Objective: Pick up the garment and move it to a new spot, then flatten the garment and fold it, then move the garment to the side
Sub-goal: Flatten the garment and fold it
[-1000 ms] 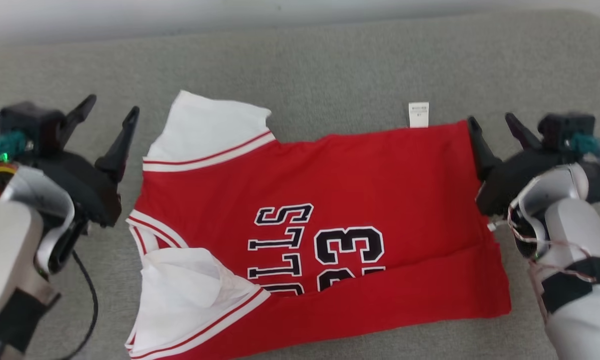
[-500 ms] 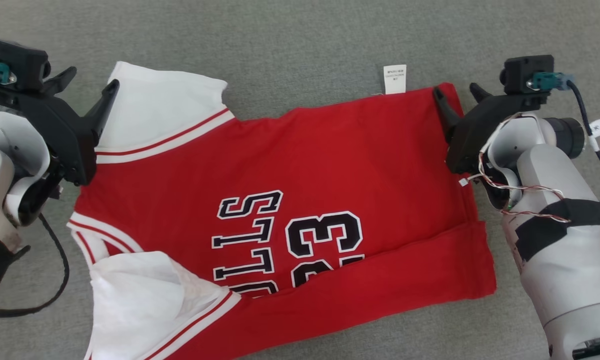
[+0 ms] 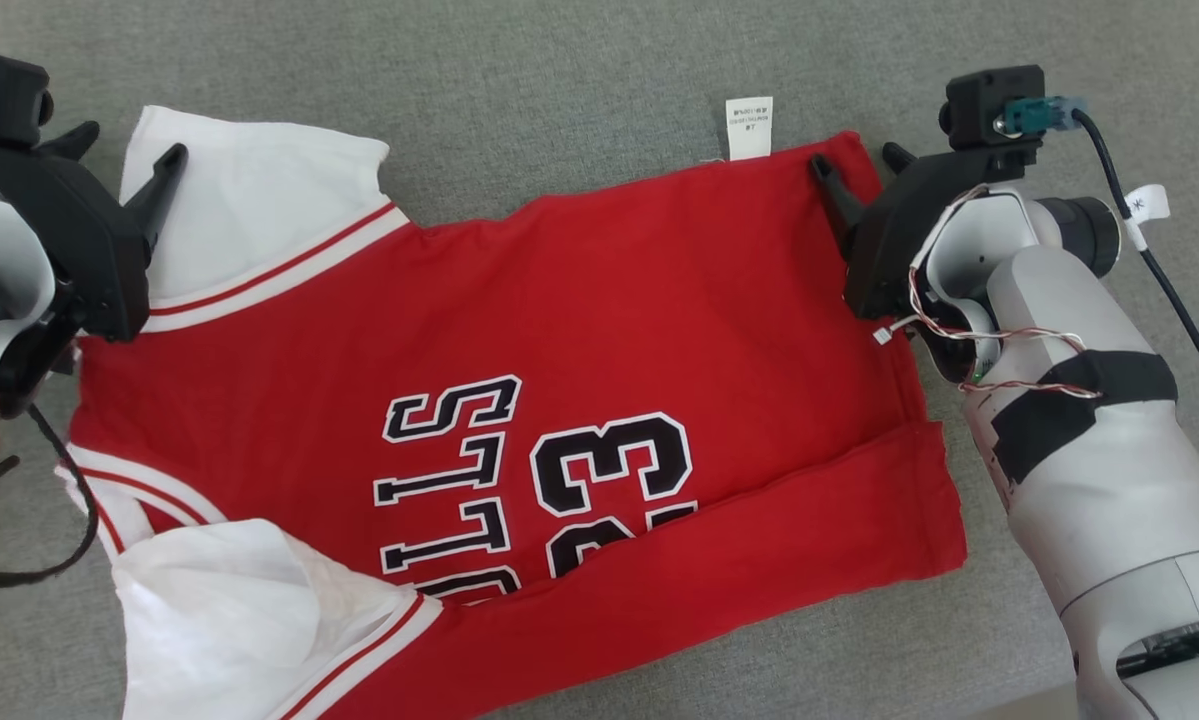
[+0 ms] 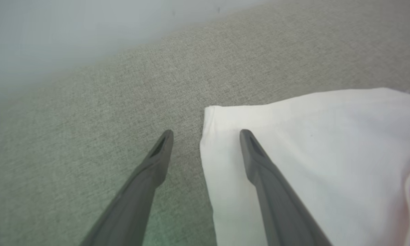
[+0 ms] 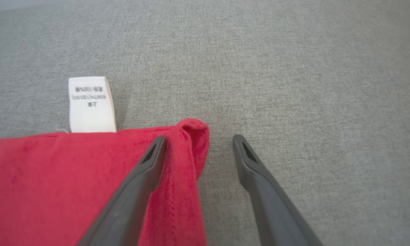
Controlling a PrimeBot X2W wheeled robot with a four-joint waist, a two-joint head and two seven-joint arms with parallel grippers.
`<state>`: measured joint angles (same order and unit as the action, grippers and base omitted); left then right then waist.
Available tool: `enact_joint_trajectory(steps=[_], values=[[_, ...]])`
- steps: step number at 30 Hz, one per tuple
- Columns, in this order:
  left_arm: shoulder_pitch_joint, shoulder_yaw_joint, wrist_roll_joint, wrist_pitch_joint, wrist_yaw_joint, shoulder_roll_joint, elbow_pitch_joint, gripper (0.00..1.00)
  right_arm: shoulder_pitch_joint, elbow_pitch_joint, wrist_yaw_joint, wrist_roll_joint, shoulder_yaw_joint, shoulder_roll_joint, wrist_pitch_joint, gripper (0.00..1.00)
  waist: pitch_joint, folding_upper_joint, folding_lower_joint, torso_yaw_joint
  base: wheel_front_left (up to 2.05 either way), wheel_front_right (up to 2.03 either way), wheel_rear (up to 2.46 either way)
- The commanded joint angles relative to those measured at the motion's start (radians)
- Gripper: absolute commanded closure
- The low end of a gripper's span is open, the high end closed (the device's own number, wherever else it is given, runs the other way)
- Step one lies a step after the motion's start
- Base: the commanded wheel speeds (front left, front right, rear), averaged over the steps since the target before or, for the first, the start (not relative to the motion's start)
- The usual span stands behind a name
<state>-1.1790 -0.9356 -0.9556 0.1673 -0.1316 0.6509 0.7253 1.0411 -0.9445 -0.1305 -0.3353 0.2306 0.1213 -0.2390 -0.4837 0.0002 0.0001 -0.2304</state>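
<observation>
Garment [image 3: 599, 330]: red jersey with white sleeves, spread flat across the middle of the grey fabric surface [image 3: 579, 80]; black lettering and the number 23 face up; near edge folded over into a red band.
Far sleeve [image 3: 259, 210]: white with red-striped trim, lying flat toward the surface's far left.
Near sleeve [image 3: 229, 610]: white, rumpled, at the near left.
Care label [image 3: 749, 128]: small white tag, sticking out from the garment's far edge, flat on the surface.
Left gripper [image 3: 129, 145]: fingers apart, holding nothing; one finger over bare surface, the other over the far sleeve's corner, straddling its edge.
Right gripper [image 3: 854, 155]: fingers apart, holding nothing; one finger over the garment's far right corner, the other over bare surface just beside it.
Contact with cloth: cannot tell for either gripper.
</observation>
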Motion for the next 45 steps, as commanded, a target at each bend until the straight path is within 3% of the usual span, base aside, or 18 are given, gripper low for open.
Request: enact_joint_trajectory(steps=[1,5,6,7,8,9,16,28,34,41,45], values=[[-0.015,-0.009,-0.012,-0.005,0.002,0.0,0.008,0.0,0.012,-0.007,0.0,-0.011,0.006,-0.004,-0.005,0.0,-0.012,-0.0002,-0.0001,-0.009,0.0,0.0,0.0],[-0.036,-0.036,-0.038,0.01,0.002,-0.01,0.044,0.0,0.033,-0.039,0.0,-0.021,0.026,-0.011,-0.022,0.0,-0.026,-0.0002,-0.0001,-0.016,0.0,0.0,0.0],[-0.039,-0.043,-0.046,0.011,0.002,-0.014,0.052,0.0,0.037,-0.044,0.0,-0.025,0.03,-0.012,-0.023,0.13,-0.028,-0.0002,-0.0001,-0.017,0.0,0.0,0.0],[-0.044,-0.049,-0.056,0.01,0.002,-0.017,0.058,0.0,0.042,-0.05,0.0,-0.027,0.036,-0.014,-0.027,0.59,-0.031,-0.0002,-0.0001,-0.017,0.0,0.0,0.0],[-0.048,-0.055,-0.064,0.007,0.002,-0.02,0.061,0.54,0.047,-0.054,0.0,-0.032,0.042,-0.016,-0.029,0.92,-0.033,-0.0002,-0.0001,-0.017,0.0,0.0,0.0],[-0.046,-0.062,-0.072,0.004,0.002,-0.026,0.062,1.0,0.049,-0.059,0.0,-0.036,0.046,-0.016,-0.029,1.0,-0.033,-0.0002,-0.0001,-0.016,0.0,0.0,0.0],[-0.058,-0.083,-0.127,-0.075,0.002,-0.046,0.037,1.0,0.074,-0.08,0.001,-0.057,0.049,0.021,0.022,1.0,0.001,-0.0002,-0.0001,0.023,0.0,0.0,0.0],[0.037,-0.107,-0.181,-0.347,0.002,-0.051,-0.076,1.0,-0.05,-0.083,0.001,-0.066,0.118,0.094,0.306,1.0,0.111,-0.0002,-0.0001,0.122,0.0,0.0,0.0],[0.123,-0.095,-0.195,-0.408,0.005,-0.042,-0.163,1.0,-0.115,-0.077,0.001,-0.09,0.139,0.133,0.403,1.0,0.152,-0.0002,-0.0001,0.155,0.0,0.0,0.0],[0.299,-0.032,-0.169,-0.433,0.065,-0.019,-0.347,1.0,-0.222,-0.036,0.001,-0.14,0.166,0.171,0.488,1.0,0.198,-0.0002,-0.0001,0.191,0.0,0.0,0.0],[0.44,0.058,-0.13,-0.432,0.112,-0.023,-0.468,1.0,-0.293,0.012,0.001,-0.167,0.173,0.195,0.502,1.0,0.222,-0.0002,-0.0001,0.207,0.0,0.0,0.0]])
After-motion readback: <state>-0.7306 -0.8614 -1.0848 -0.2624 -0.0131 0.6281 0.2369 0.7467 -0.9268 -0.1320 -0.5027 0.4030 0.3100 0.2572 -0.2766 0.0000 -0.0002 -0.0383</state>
